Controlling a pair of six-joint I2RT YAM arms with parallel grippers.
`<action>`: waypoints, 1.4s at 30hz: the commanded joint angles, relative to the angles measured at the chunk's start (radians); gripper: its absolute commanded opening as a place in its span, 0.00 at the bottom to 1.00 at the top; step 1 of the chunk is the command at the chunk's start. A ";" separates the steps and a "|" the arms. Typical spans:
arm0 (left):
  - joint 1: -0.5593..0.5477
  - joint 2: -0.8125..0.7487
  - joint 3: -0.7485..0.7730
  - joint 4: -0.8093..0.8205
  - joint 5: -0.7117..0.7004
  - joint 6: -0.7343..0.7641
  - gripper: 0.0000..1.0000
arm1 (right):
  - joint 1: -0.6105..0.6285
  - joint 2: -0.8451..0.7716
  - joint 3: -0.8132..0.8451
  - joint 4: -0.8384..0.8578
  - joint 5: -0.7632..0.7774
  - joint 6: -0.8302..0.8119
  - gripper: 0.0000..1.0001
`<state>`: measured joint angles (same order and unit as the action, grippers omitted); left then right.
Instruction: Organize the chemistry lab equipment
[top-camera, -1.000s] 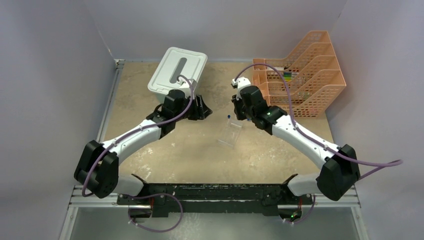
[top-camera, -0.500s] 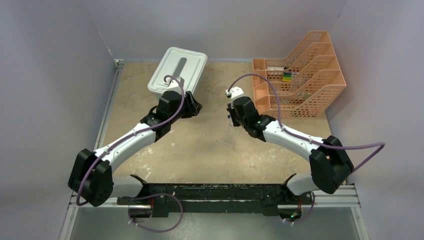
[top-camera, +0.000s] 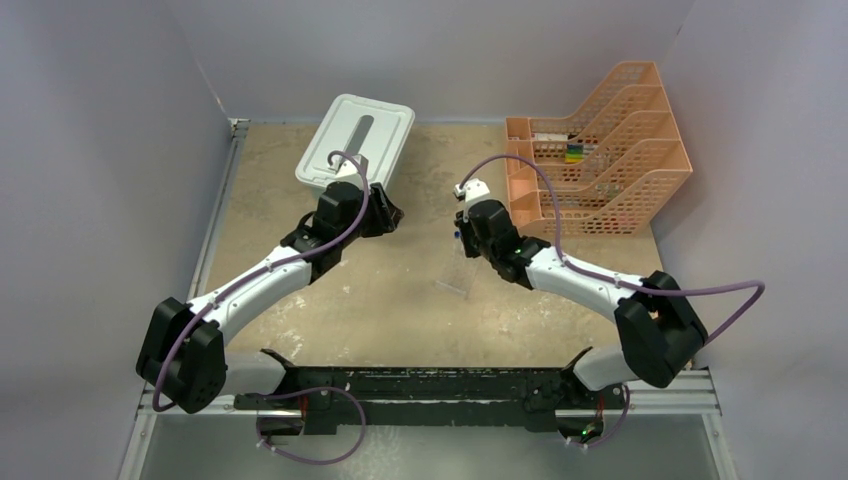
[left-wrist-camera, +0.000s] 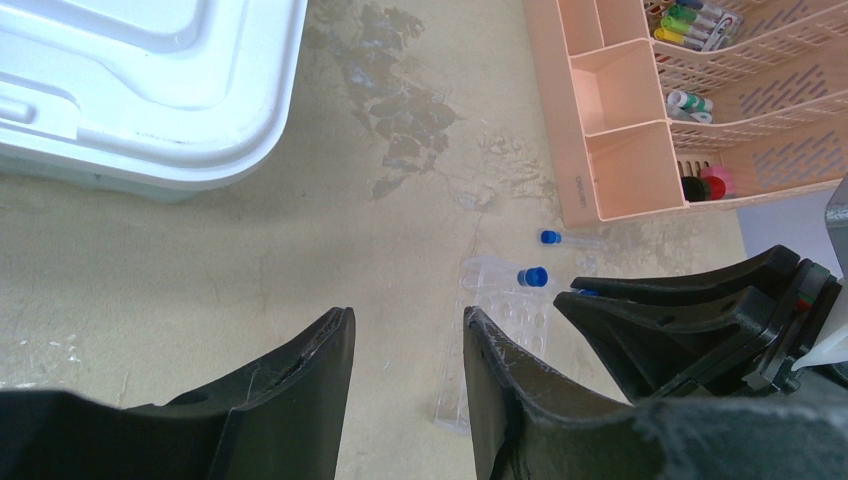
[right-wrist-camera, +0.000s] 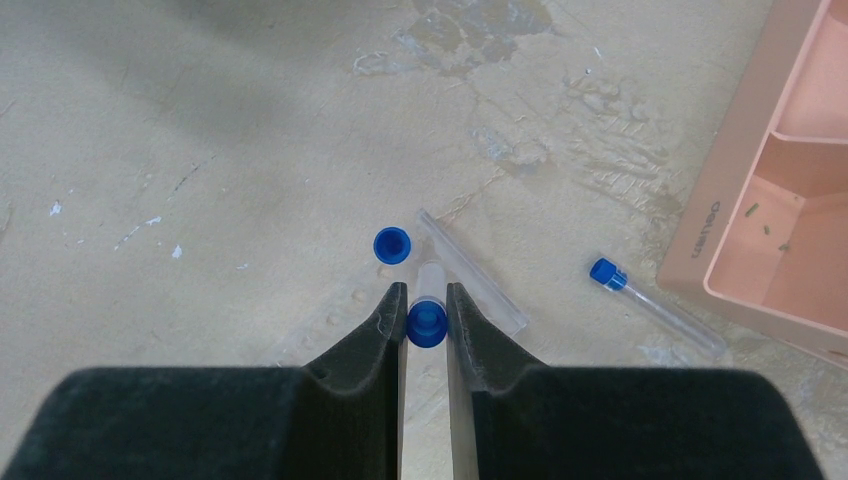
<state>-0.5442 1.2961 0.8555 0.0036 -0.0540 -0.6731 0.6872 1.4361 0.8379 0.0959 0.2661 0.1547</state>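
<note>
A clear rack lies mid-table and also shows in the left wrist view. One blue-capped tube stands in it. My right gripper is shut on a second blue-capped tube, held upright over the rack; in the top view this gripper is at the rack's far end. A third tube lies on the table beside the orange tray. My left gripper is open and empty, left of the rack and near the white box. Goggles, tongs, rubber tube, brush and packets are out of view.
The orange mesh tiered tray stands at the back right with markers and small items in its compartments. The white lidded box sits at the back left. Grey walls enclose the table on three sides.
My left gripper has moved slightly left, still near the white box. My right gripper has moved left and down over the rack, still holding the tube.
</note>
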 joint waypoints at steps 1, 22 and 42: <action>0.006 -0.029 0.009 0.019 -0.003 -0.007 0.42 | 0.003 0.010 -0.009 0.048 -0.019 0.023 0.14; 0.008 -0.040 -0.001 0.021 -0.017 -0.024 0.42 | 0.003 0.061 0.091 -0.050 -0.024 0.013 0.44; 0.013 -0.075 -0.018 0.035 -0.043 -0.020 0.44 | -0.222 -0.117 0.160 -0.276 -0.119 0.109 0.51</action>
<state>-0.5430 1.2606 0.8371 -0.0097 -0.0689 -0.6888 0.5251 1.3396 0.9604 -0.1303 0.1902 0.2531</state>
